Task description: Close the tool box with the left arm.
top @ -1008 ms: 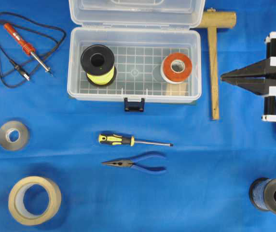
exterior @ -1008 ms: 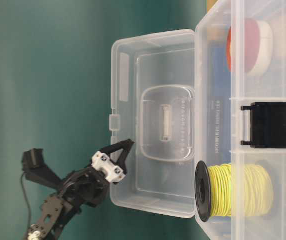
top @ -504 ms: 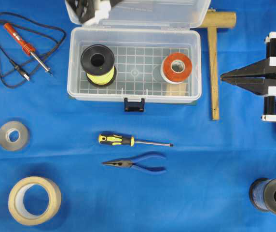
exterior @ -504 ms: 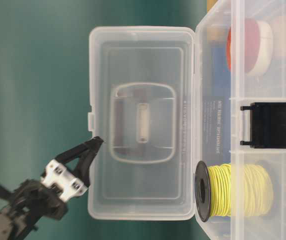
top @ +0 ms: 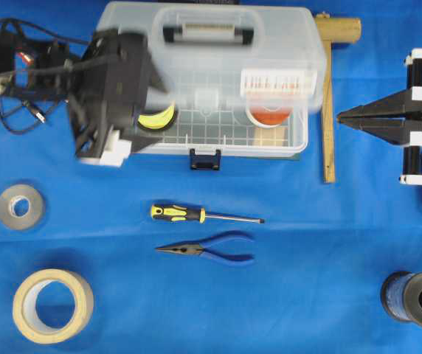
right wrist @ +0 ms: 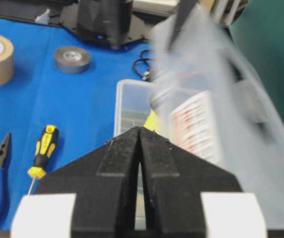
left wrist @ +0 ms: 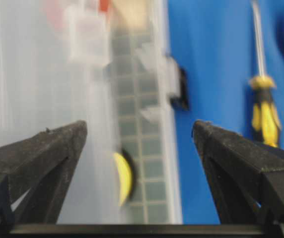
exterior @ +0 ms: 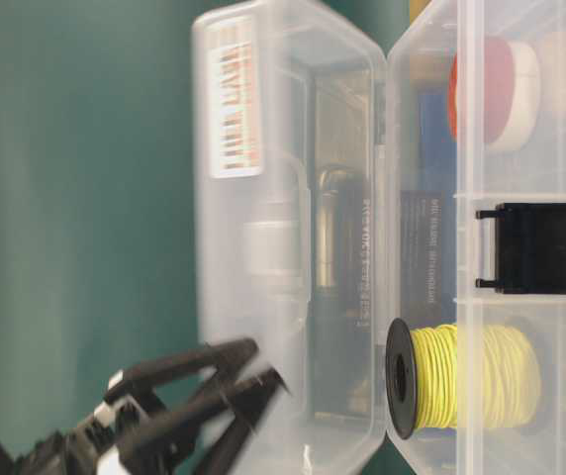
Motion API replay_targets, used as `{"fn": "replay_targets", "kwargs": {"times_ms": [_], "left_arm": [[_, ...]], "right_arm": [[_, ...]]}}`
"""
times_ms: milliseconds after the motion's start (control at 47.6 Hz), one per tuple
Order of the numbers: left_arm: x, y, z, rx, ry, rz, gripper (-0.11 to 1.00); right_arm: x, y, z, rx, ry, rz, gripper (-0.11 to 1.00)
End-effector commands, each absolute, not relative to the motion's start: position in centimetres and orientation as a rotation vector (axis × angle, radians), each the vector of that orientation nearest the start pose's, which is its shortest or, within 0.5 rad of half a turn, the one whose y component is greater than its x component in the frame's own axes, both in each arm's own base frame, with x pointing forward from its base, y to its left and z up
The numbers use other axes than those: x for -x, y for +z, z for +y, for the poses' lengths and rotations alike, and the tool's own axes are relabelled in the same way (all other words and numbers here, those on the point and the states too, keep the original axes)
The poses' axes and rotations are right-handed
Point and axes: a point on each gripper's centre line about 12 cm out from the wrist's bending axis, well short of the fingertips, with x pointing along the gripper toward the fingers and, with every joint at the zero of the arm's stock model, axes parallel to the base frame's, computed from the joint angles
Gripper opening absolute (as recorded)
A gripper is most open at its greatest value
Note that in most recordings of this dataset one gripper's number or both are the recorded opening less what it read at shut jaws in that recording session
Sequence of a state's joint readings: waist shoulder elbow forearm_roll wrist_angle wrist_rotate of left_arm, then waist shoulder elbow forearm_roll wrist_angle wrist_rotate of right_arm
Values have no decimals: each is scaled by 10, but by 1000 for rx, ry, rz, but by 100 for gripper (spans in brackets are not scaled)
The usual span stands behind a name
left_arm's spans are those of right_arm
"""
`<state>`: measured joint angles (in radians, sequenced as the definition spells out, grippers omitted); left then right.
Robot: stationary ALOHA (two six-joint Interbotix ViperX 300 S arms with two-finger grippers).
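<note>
Left gripper point(top: 111, 110) sweeping forward with jaws wide apart, holding nothing, pushing shut the left end of the tool box lid point(top: 211, 51). Fingers point(exterior: 204, 361) showing at the lid's lower edge in the table-level view, blurred with motion. Right gripper point(top: 347, 118) resting with jaws together, well apart from the box, at the right of the table point(top: 307, 295).

Tool box point(top: 205, 140) sitting at the back middle of the blue table, base holding a yellow wire spool point(top: 156, 116) and an orange tape roll point(top: 270, 114), black latch point(top: 205, 159) facing the screwdriver point(top: 196, 214) and pliers point(top: 211, 251).

Judging the handling: thin clear plastic, light, slightly flexible, slippery; hinged lid likely swinging freely and falling shut on its own past upright. Pushing on the outer face near the free rim looking better than pinching; base light enough to slide under a hard shove.

Compared with a second ago: lid then standing upright and open, box contents fully exposed, left arm barely beyond the frame's top; now lid tipping forward over the base, handle point(top: 207, 31) and label point(top: 274, 81) facing up, arm swinging across the left end.
</note>
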<state>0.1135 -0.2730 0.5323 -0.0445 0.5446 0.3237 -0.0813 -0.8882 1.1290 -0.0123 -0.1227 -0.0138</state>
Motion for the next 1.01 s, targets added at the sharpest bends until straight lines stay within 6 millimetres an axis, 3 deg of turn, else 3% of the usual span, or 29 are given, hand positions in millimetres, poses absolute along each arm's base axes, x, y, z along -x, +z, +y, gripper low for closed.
{"fn": "replay_targets", "kwargs": {"times_ms": [0,147,252,483,714,987], "left_arm": [[-342,284,21,-229,-63,758,92],[-330,287,-6,-259,-138,738,91],[-320,295,-14,-269,-156,700,91],[-295,308,-10,-270,-128,578,91],[-255,322,-9,-269,-100,411,91],[-213,311,-8,-227,-79,275,91]], "right_arm": [[-215,281,-18,21,-80,110,0],[-215,281,-18,21,-80,113,0],[-214,281,-18,21,-80,111,0],[-213,283,-18,22,-80,104,0],[-213,284,-17,20,-80,99,0],[-213,284,-17,16,-80,99,0]]}}
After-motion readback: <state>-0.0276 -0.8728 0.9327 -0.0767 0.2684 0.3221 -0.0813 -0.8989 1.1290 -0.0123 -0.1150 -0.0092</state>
